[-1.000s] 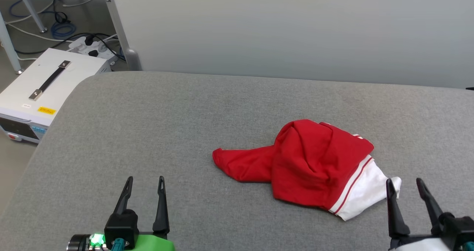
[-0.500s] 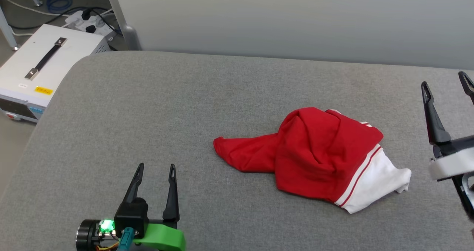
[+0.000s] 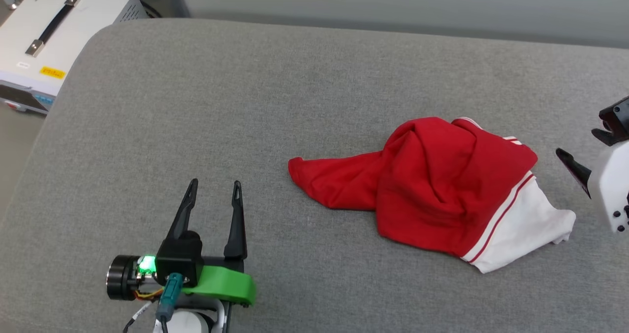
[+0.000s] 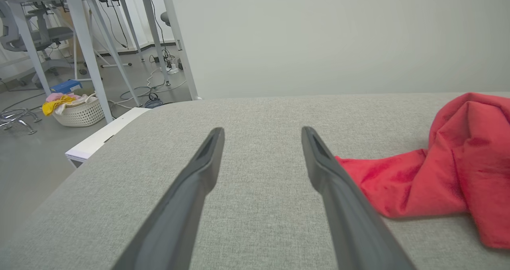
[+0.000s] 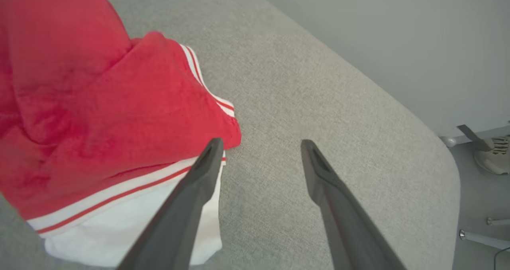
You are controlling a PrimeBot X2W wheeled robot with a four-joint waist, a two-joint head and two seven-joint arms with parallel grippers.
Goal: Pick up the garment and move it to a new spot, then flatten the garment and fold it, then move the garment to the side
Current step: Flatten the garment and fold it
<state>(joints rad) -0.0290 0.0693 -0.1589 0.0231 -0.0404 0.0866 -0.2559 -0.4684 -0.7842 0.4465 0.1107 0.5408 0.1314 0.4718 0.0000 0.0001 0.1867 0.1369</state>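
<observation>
Right of the crumpled garment point(image 3: 442, 185), which lies right of centre on the grey table point(image 3: 221, 87), the right gripper point(image 5: 261, 142) has swung down and turned toward it, fingers spread just beside the striped sleeve; pickup looks close; the left gripper point(image 3: 215, 183) hovers near left, spread, well apart from the garment.

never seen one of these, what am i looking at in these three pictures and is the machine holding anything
It is a two-armed robot. One picture comes from a camera on its head, looking down at a grey padded surface. The other two come from cameras on each wrist, looking along that arm's two dark fingers. A crumpled red shirt with a white sleeve lies on the surface. The left end effector is to the left of the shirt, apart from it. The right end effector is close by the white sleeve. Both are open and hold nothing.
</observation>
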